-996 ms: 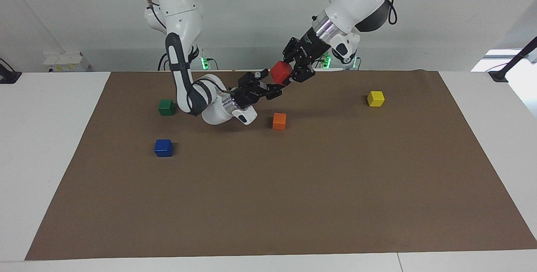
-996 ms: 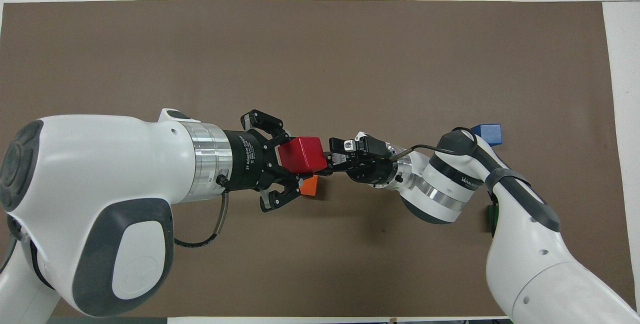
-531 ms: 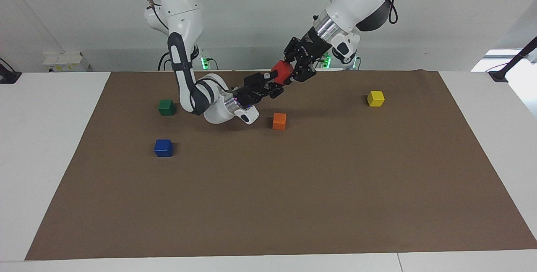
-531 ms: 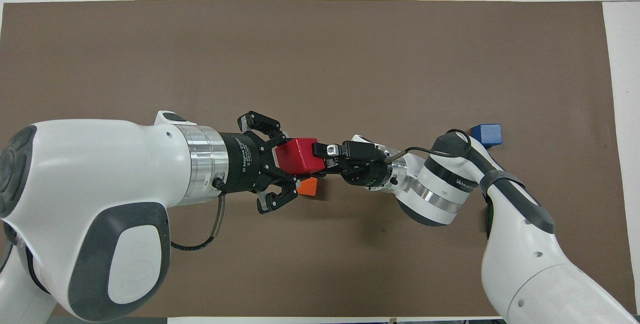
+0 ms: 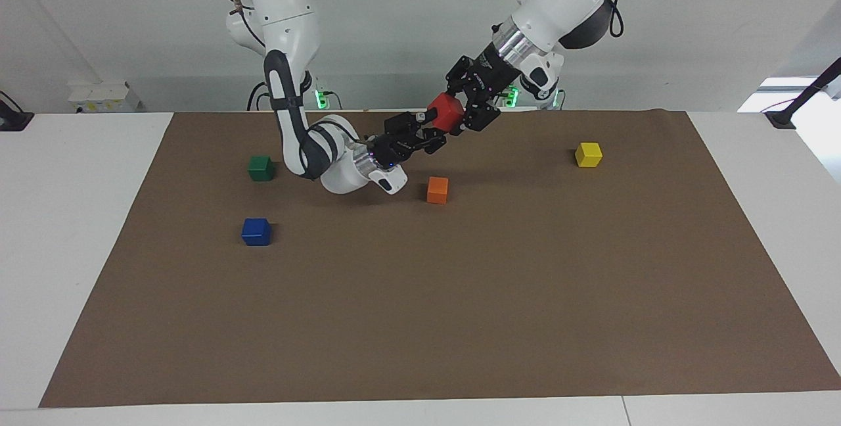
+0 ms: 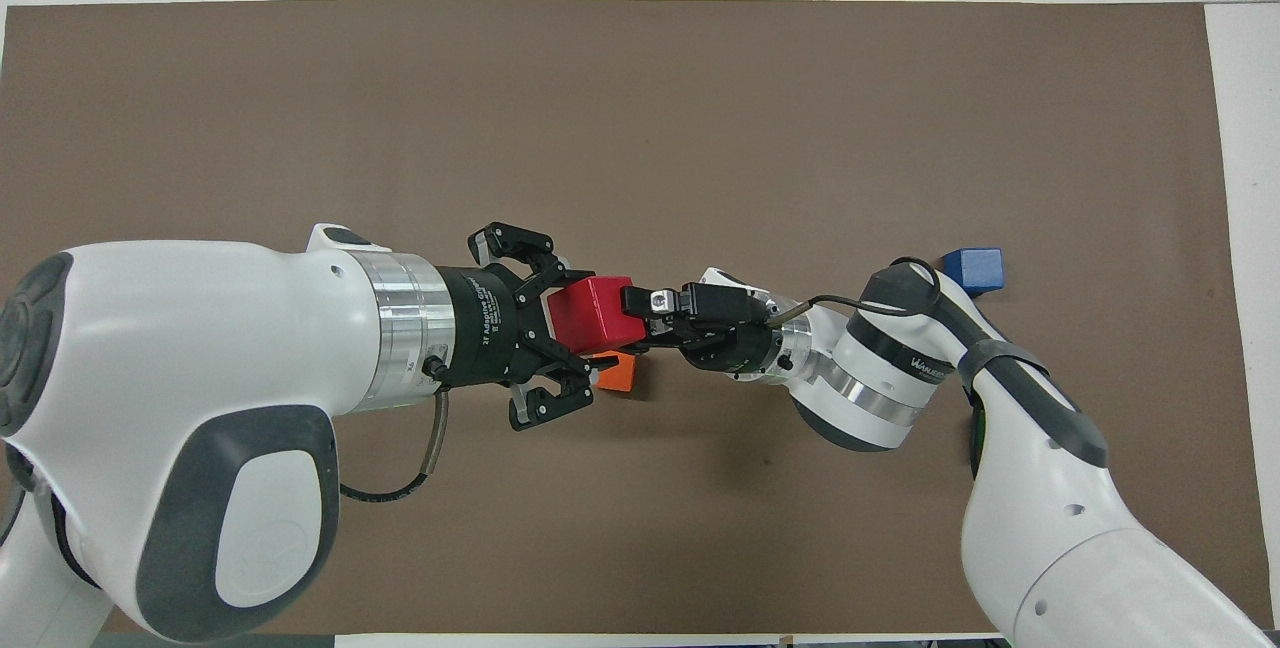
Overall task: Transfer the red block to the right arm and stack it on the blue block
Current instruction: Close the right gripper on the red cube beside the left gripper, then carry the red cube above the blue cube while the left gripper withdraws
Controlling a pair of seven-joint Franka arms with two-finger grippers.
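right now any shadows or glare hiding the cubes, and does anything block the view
Facing view: soft even light, faint arm shadow on the mat beside the orange block; red block and blue block read clearly. Overhead view: the left gripper and red block cover part of the orange block, and the right arm clips the blue block's corner.

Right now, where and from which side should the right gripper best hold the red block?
The red block hangs over the orange block. The right gripper should pinch its free end, coming from the right arm's end of the table: the left gripper covers the other end.
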